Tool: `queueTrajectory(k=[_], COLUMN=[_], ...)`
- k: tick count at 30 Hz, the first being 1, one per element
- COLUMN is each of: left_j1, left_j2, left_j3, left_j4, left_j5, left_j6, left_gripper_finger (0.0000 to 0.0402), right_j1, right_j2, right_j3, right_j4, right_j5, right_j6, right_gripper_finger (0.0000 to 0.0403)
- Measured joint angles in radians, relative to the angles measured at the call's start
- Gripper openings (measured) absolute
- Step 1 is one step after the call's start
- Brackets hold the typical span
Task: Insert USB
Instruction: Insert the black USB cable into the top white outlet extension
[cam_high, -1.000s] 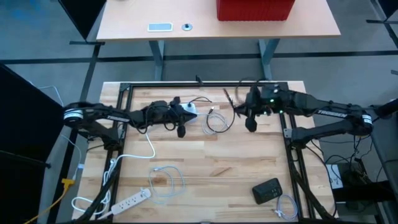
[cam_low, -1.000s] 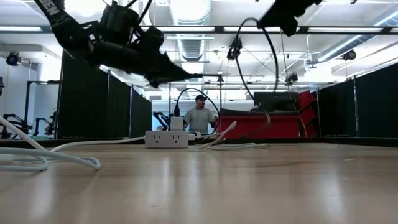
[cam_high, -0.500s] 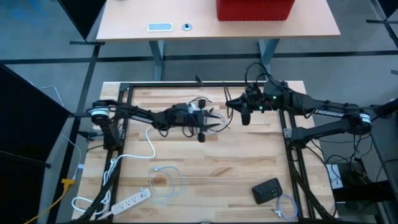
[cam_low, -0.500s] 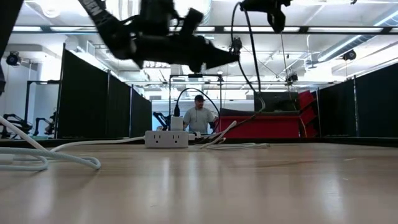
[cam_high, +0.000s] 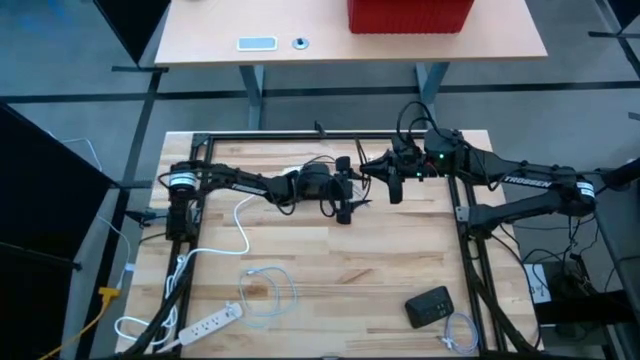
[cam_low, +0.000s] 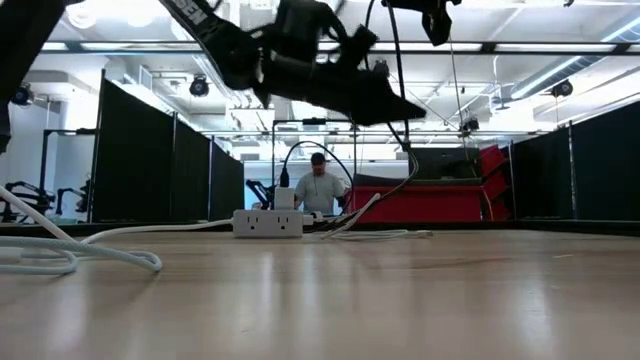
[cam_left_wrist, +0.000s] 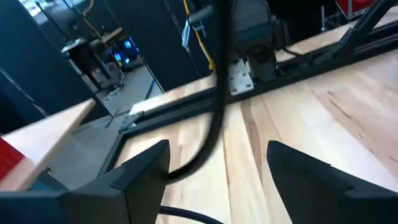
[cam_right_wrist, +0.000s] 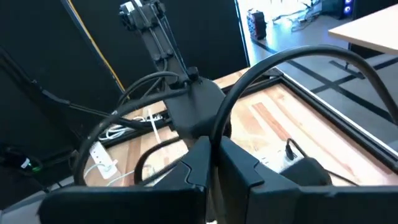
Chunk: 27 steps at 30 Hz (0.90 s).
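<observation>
High view: cable (cam_high: 404, 130) in right gripper (cam_high: 378, 168).

White lettering is showing along the right arm's forearm link (cam_high: 527, 182) in the high view, and it appears to be reading "TROSSEN", though the letters are too small to make out with certainty. A similar white marking is running along the left arm's forearm link (cam_high: 236, 184), but it is not legible there. In the low view the end of the left arm's lettering, "SEN", is readable; no other text, label, number or sign is readable in the low view or in either wrist view.
</observation>
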Motion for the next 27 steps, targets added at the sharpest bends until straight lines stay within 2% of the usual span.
queueTrajectory(k=[2, 4, 9, 10, 14, 18, 22, 27], left_j1=[0.000, 0.000, 0.000, 0.000, -0.001, 0.000, 0.013, 0.058], left_j2=[0.013, 0.015, -0.015, -0.025, -0.053, -0.094, -0.119, -0.136], left_j3=[0.017, 0.026, 0.020, 0.016, 0.004, -0.007, -0.008, -0.008], left_j4=[-0.024, -0.041, -0.053, -0.053, -0.075, -0.073, -0.066, -0.057], left_j5=[-0.001, -0.009, -0.027, -0.027, 0.018, 0.170, 0.275, 0.365], left_j6=[-0.019, -0.037, -0.070, -0.079, -0.133, -0.236, -0.356, -0.524], left_gripper_finger=[0.0232, 0.0194, 0.0042, 0.0022, 0.0007, 0.0007, 0.0007, 0.0007], right_j1=[0.000, 0.000, 0.000, 0.000, 0.000, -0.003, -0.004, 0.000], right_j2=[0.000, 0.000, 0.000, -0.001, -0.006, -0.009, -0.003, -0.005], right_j3=[0.000, 0.000, 0.001, 0.001, 0.003, 0.003, -0.001, -0.025], right_j4=[0.002, 0.001, -0.008, -0.010, -0.070, -0.237, -0.456, -0.592], right_j5=[0.000, 0.000, 0.000, 0.000, 0.007, 0.147, 0.314, 0.331], right_j6=[-0.007, -0.009, -0.017, -0.027, -0.100, -0.175, -0.194, -0.139], right_gripper_finger=[0.0008, 0.0008, 0.0008, 0.0008, 0.0009, 0.0021, 0.0057, 0.0115])
